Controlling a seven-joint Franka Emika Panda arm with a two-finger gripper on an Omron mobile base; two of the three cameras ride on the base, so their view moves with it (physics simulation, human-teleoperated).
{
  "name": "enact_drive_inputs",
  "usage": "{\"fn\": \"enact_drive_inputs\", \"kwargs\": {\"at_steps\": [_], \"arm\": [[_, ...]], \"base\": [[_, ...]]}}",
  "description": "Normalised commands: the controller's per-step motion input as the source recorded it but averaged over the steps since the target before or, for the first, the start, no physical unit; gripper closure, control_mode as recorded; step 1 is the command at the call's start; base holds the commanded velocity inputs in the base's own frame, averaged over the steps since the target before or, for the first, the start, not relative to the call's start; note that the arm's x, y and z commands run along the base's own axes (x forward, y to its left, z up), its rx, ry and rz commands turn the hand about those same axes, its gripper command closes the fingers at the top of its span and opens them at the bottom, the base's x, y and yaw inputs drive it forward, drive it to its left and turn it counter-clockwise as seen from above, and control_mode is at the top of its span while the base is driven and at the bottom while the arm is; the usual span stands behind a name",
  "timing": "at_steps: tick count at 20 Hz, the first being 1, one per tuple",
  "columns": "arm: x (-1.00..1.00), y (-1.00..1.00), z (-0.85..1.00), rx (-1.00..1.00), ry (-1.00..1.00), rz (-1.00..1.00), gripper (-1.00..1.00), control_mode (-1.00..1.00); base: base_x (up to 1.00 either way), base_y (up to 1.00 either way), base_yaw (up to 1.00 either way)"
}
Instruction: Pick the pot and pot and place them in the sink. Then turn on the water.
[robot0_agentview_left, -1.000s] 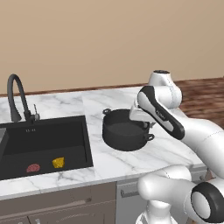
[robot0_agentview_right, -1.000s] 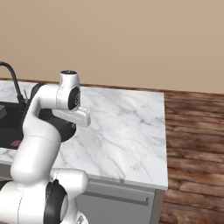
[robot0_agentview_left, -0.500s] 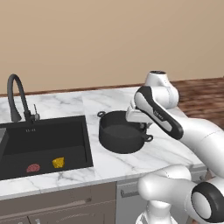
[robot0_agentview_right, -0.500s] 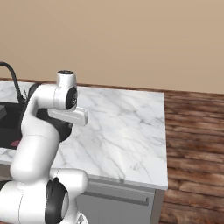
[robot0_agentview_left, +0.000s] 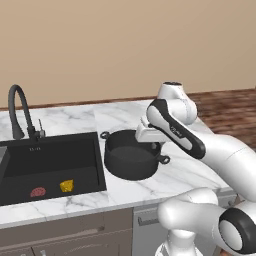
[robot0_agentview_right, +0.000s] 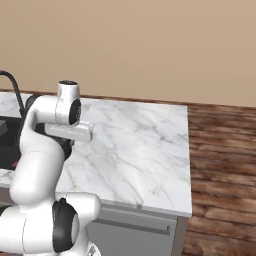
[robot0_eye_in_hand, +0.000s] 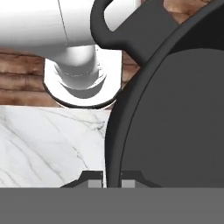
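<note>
Pot: I've got the dark pot (robot0_agentview_left: 131, 157) on its right rim, and it sits on or just over the marble surface (robot0_agentview_left: 75, 120), right of the sink (robot0_agentview_left: 50, 165), its left loop handle close to the basin's right edge.
Pincer: in the hand view my pincer (robot0_eye_in_hand: 112, 180) is clamped tight on the pot's thin wall, one tip outside, one inside, rim between them. Grip looks narrow, on the edge alone.
Sink: black basin sunk in the surface at left, two small items on its floor, one red (robot0_agentview_left: 38, 191), one yellow (robot0_agentview_left: 66, 186). Faucet (robot0_agentview_left: 22, 112) arches at the far left rim, no stream that I can make out.
Step in hand: carrying this pot left into the basin, as I read it. Whether it's clear of the marble I can't tell.
Doing it well: I'd lift enough to clear the basin's edge, keep the pot level since a one-sided rim hold invites swinging, move slowly, and lower it clear of the faucet and the two items.
Risk: the rim could slip or the pot could tilt off the pinch.
Arm: it rises from the near right, elbow high, forearm reaching left and down, hand at the pot's right side.
</note>
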Motion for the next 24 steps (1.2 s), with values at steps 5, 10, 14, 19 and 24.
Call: {"fn": "enact_drive_inputs", "kwargs": {"at_steps": [5, 10, 14, 19, 24], "arm": [[-0.12, 0.05, 0.00, 0.03, 0.00, 0.16, 1.00, -1.00], [0.00, 0.29, 0.00, 0.04, 0.00, 0.12, 1.00, -1.00], [0.14, 0.39, 0.05, 0.02, 0.01, 0.10, 1.00, -1.00], [0.21, 0.44, 0.01, 0.01, 0.03, 0.09, 1.00, -1.00], [0.24, 0.47, 0.00, 0.01, 0.05, 0.09, 1.00, -1.00]], "base": [[0.00, 0.00, 0.00], [0.00, 0.00, 0.00], [0.00, 0.00, 0.00], [0.00, 0.00, 0.00], [0.00, 0.00, 0.00]]}}
